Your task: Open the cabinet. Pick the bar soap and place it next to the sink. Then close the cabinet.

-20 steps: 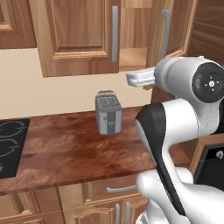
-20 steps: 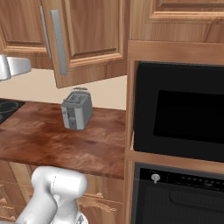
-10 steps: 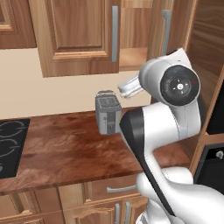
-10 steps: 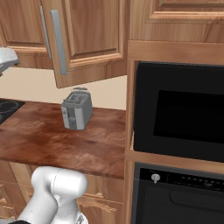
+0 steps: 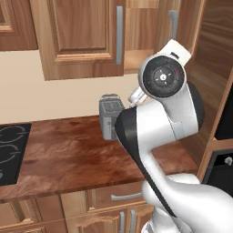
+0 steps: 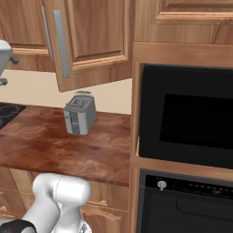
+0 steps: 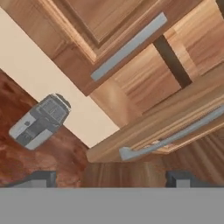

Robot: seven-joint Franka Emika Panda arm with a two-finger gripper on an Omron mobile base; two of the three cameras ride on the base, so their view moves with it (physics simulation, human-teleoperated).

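A brown wooden counter (image 5: 68, 154) carries a grey toaster (image 6: 79, 113). Above it the cabinet (image 5: 82, 36) has its right door (image 7: 166, 127) swung open. The gripper (image 7: 111, 177) hangs empty, fingers (image 7: 41, 178) spread wide. I cannot make out the bar soap.

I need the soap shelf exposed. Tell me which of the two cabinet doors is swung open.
The right-hand door of the cabinet: it stands edge-on, showing the shelf behind it. The left door is shut, its panel facing the room.
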